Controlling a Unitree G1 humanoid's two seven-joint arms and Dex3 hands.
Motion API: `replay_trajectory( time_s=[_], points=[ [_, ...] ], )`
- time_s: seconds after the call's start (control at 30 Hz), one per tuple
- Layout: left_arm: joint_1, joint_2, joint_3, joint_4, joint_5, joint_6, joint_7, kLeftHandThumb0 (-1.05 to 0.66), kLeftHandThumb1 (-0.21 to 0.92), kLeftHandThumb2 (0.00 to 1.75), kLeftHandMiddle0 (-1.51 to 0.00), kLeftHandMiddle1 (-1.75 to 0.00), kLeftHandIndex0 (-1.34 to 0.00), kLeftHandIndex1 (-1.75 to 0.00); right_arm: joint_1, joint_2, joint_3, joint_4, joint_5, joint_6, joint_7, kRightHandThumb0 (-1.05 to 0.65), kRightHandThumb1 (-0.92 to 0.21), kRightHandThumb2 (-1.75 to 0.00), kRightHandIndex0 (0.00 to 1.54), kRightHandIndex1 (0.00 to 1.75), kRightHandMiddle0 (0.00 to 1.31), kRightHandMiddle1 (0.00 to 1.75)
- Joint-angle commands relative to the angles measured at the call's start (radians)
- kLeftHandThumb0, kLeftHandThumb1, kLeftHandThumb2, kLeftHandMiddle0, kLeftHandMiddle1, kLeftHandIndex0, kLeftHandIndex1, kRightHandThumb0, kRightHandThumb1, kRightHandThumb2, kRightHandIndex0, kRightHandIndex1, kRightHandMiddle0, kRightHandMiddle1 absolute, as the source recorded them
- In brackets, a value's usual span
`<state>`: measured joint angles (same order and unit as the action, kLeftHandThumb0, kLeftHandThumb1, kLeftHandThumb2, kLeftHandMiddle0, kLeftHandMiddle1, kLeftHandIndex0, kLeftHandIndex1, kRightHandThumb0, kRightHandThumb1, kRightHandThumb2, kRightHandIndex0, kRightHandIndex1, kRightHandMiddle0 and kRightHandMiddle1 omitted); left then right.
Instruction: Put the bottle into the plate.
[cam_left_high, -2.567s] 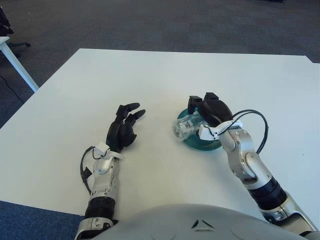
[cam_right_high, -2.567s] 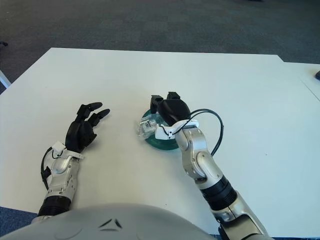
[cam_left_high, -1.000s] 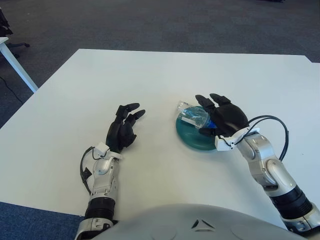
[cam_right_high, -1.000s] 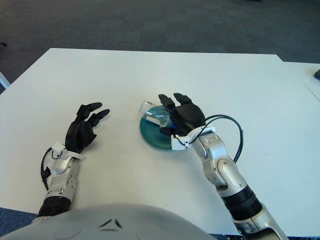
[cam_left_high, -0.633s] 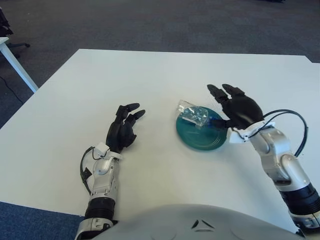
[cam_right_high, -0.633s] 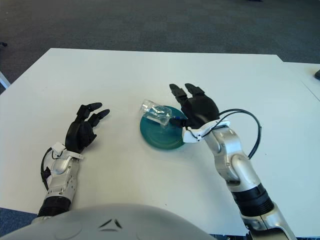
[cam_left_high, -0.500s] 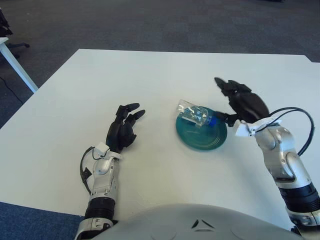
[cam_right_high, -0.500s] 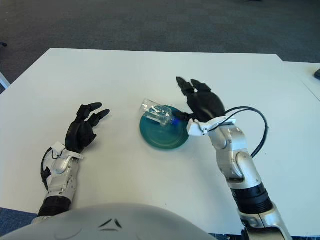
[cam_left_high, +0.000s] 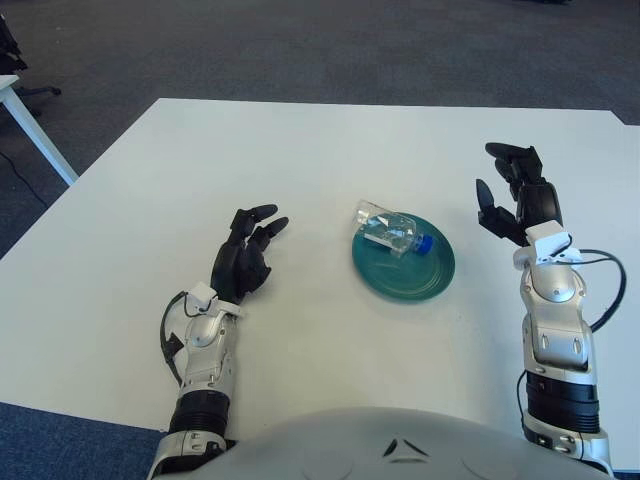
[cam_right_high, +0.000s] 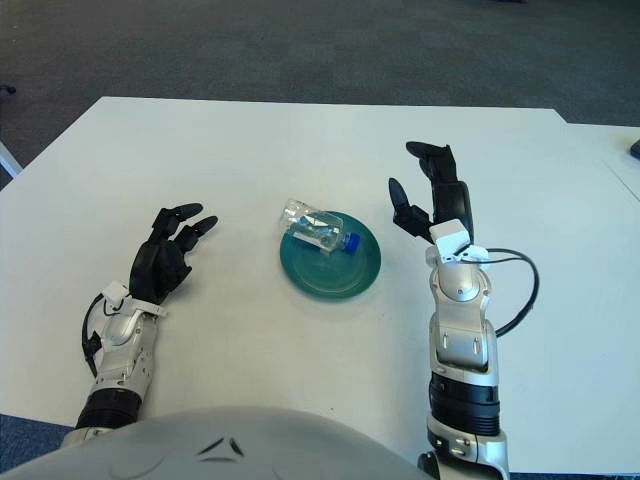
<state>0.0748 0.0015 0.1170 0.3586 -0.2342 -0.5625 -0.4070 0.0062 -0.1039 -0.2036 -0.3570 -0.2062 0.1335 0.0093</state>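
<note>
A clear plastic bottle (cam_left_high: 389, 231) with a blue cap lies on its side on the teal plate (cam_left_high: 404, 270), its base sticking out over the plate's far left rim. My right hand (cam_left_high: 517, 196) is raised to the right of the plate, fingers spread, holding nothing. My left hand (cam_left_high: 247, 252) rests on the table to the left of the plate, fingers relaxed and empty.
The white table (cam_left_high: 330, 160) carries only the plate and bottle. Its left edge drops to dark carpet, where a white table leg (cam_left_high: 35, 130) stands. A black cable (cam_left_high: 605, 295) loops from my right wrist.
My right hand has let go of the bottle, which now lies on the plate, and has drawn back to the right and lifted. The left hand has not moved.
</note>
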Motion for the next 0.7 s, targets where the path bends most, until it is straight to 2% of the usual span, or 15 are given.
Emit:
replay_trajectory(
  time_s=[0.0,0.13,0.27,0.47,0.67],
  points=[
    [0.032,0.001,0.015,0.070,-0.032,-0.011,-0.017,-0.57,0.92,0.92,-0.33,-0.61,-0.07,-1.10,0.008,0.032,-0.057,0.028,0.097,-0.042,-0.026,-0.52,-0.77,-0.70,0.43,0.82,0.20,1.27],
    [0.026,0.010,0.026,0.082,-0.043,-0.012,-0.031,-0.57,0.92,0.92,-0.33,-0.61,-0.07,-1.10,0.046,0.054,-0.101,0.101,0.185,-0.129,-0.029,-0.48,-0.73,-0.81,0.46,0.90,0.20,1.27],
    [0.019,0.020,0.038,0.095,-0.056,-0.012,-0.047,-0.57,0.92,0.92,-0.33,-0.61,-0.07,-1.10,0.067,0.078,-0.101,0.148,0.220,-0.184,-0.039,-0.49,-0.73,-0.86,0.47,0.93,0.17,1.26],
    [0.010,0.035,0.057,0.113,-0.074,-0.012,-0.072,-0.57,0.92,0.92,-0.33,-0.61,-0.07,-1.10,0.084,0.124,-0.087,0.183,0.282,-0.211,-0.043,-0.50,-0.74,-0.88,0.46,0.93,0.18,1.27],
    [0.003,0.047,0.070,0.126,-0.090,-0.011,-0.091,-0.57,0.92,0.92,-0.33,-0.61,-0.07,-1.10,0.092,0.139,-0.067,0.203,0.280,-0.245,-0.056,-0.50,-0.74,-0.88,0.47,0.95,0.18,1.27]
  ],
)
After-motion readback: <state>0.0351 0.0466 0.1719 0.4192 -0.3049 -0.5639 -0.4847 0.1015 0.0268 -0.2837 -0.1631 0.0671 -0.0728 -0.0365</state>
